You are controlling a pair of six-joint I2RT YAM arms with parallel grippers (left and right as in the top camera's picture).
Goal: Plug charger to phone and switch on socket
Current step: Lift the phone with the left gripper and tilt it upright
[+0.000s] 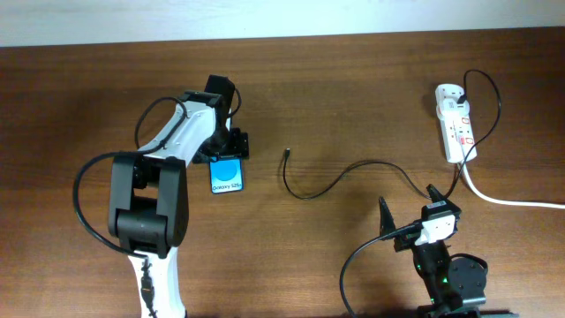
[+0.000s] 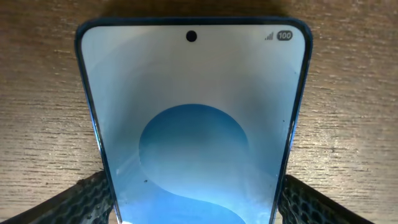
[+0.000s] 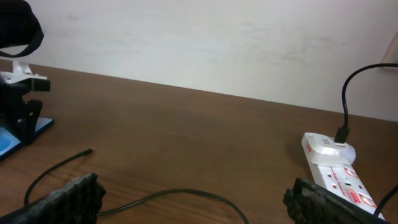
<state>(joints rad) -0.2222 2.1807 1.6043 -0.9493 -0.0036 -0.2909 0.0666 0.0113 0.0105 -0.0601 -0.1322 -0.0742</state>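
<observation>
The phone (image 1: 228, 177), with a bright blue screen, lies flat on the wooden table left of centre. My left gripper (image 1: 228, 157) is at its far end. In the left wrist view the fingers (image 2: 193, 193) press against both long edges of the phone (image 2: 193, 106). The charger (image 1: 305, 195) is a thin black cable. Its plug tip (image 1: 288, 153) lies loose right of the phone, and the cable runs right to the socket (image 1: 455, 124). My right gripper (image 1: 406, 200) is open and empty near the front. The cable (image 3: 180, 194) lies on the table beyond its fingers (image 3: 196, 208).
The socket's thick white cord (image 1: 512, 200) runs off the right edge. From the right wrist the socket (image 3: 339, 171) is at the right with a black plug in it. The plug tip (image 3: 87, 151) and my left arm (image 3: 22, 93) are at the left. A pale wall stands behind the table.
</observation>
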